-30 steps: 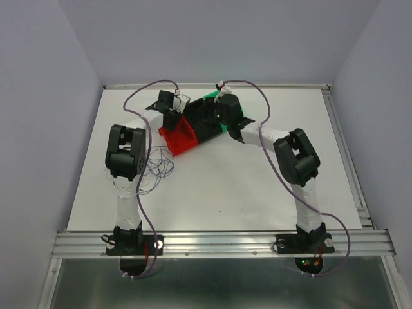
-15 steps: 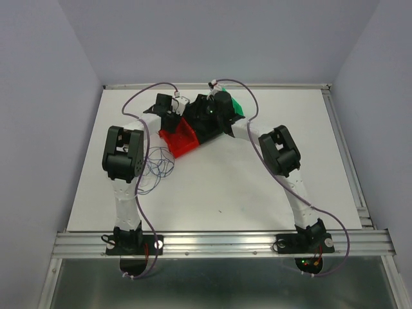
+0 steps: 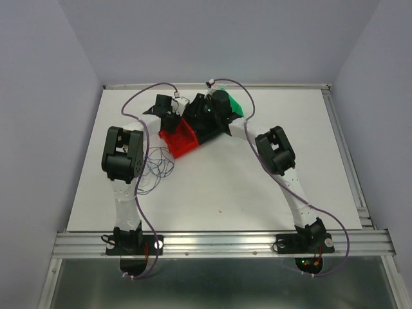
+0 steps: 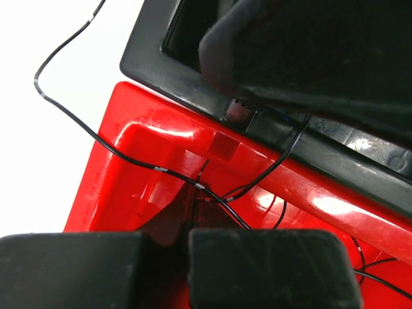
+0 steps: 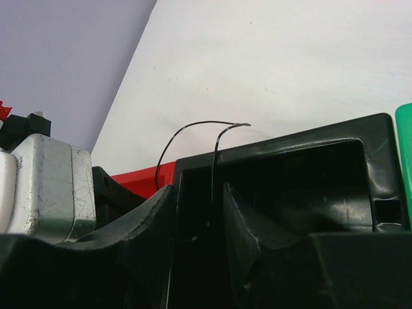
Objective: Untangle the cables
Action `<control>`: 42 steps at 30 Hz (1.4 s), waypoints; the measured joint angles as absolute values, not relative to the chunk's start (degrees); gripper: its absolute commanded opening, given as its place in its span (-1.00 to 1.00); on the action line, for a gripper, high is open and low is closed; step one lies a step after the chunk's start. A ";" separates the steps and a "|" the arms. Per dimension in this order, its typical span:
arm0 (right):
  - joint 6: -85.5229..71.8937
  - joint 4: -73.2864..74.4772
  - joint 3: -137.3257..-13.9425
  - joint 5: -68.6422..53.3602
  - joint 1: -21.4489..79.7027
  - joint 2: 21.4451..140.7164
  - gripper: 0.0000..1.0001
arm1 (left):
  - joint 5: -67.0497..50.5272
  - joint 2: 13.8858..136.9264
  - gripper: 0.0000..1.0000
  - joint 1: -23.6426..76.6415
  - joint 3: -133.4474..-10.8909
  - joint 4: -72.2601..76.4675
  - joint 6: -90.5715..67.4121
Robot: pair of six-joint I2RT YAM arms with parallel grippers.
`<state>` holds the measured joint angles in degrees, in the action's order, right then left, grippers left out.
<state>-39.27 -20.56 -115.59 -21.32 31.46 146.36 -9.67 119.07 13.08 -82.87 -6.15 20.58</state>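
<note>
A loose clump of thin dark and whitish cables (image 3: 158, 164) lies on the white table beside my left arm. A thin black cable (image 4: 129, 156) runs from the table over the red bin (image 4: 129, 180) and passes behind my right-hand finger. My left gripper (image 4: 166, 235) hangs over the red bin (image 3: 180, 140), with its jaws closed and nothing seen in it. My right gripper (image 5: 201, 193) reaches into the black bin (image 5: 290, 145). It is open, and a black wire (image 5: 193, 124) loops over the rim and hangs down between its fingers. Both grippers (image 3: 175, 119) (image 3: 198, 114) sit close together.
Red, black (image 3: 212, 129) and green (image 3: 237, 106) bins stand in a row at the back middle of the table. The green bin's edge (image 5: 405, 161) shows at the right. The left arm's metal wrist block (image 5: 45, 187) is close on the left. Grey walls enclose the table.
My right arm has shifted a little left, bringing its gripper at the black bin closer to the left gripper. The left arm has hardly moved.
</note>
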 measured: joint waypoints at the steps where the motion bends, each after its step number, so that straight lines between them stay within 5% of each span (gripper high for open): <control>1: -39.31 -20.56 -115.59 -21.50 31.46 146.36 -0.27 | -9.67 119.00 -1.00 13.04 -82.83 -6.09 20.58; 6: -39.86 -21.10 -115.39 -22.35 31.46 146.34 -0.98 | -9.67 118.61 -1.00 13.02 -82.19 -5.76 20.51; 17: -38.96 -22.94 -107.20 -22.06 31.46 140.64 -0.99 | -10.11 117.64 -0.82 12.10 -81.97 -5.43 20.34; 28: -35.07 -25.71 -93.89 -18.44 36.69 128.22 -0.99 | -11.16 114.04 -0.81 11.38 -81.95 -5.37 19.94; 42: -32.12 -26.04 -87.59 -7.70 43.11 127.96 -0.99 | -12.01 113.71 -0.78 11.00 -80.34 -7.20 19.77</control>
